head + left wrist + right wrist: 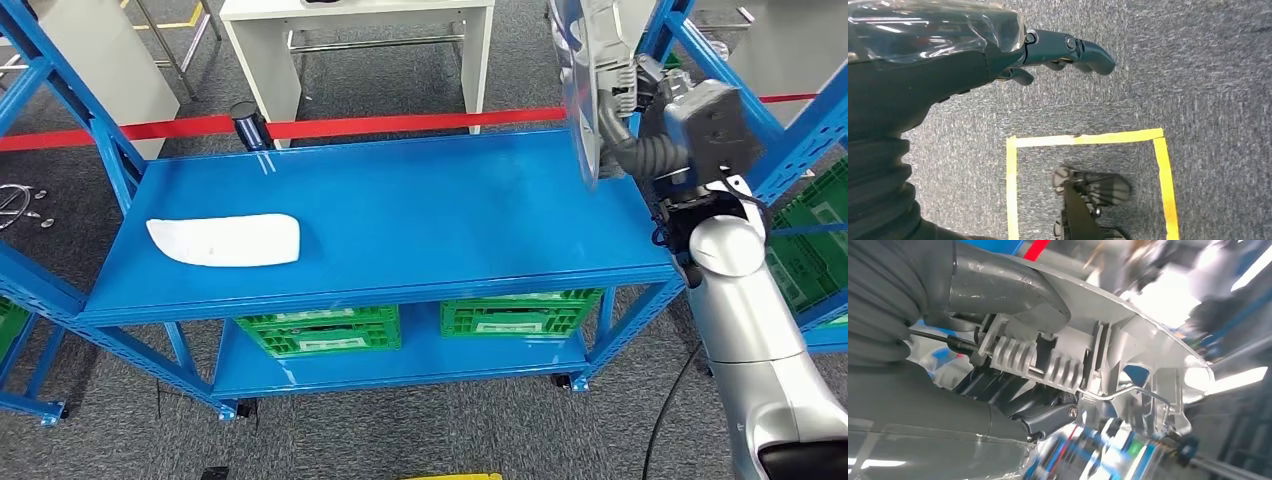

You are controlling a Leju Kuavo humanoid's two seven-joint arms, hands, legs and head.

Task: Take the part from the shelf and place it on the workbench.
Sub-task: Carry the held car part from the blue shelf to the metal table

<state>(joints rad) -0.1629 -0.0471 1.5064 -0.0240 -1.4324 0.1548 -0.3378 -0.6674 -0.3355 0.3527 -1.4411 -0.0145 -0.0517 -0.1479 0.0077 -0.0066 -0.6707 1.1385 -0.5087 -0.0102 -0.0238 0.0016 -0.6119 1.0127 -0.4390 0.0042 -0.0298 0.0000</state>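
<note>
Gripping the grey plastic part [1108,347], the right robot hand [640,120] held it up on edge above the far right corner of the blue worktop [420,215]. Near the worktop's left end lay a white curved piece [225,240]. Below it, two green crates [320,330] sat on the lower shelf. By the robot's side, the left robot hand [1058,52] hung empty over grey carpet, fingers loosely extended.

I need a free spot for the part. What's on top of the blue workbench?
On the blue workbench lies one white part, toward its left end. The right hand holds a grey part above the right end.
</note>
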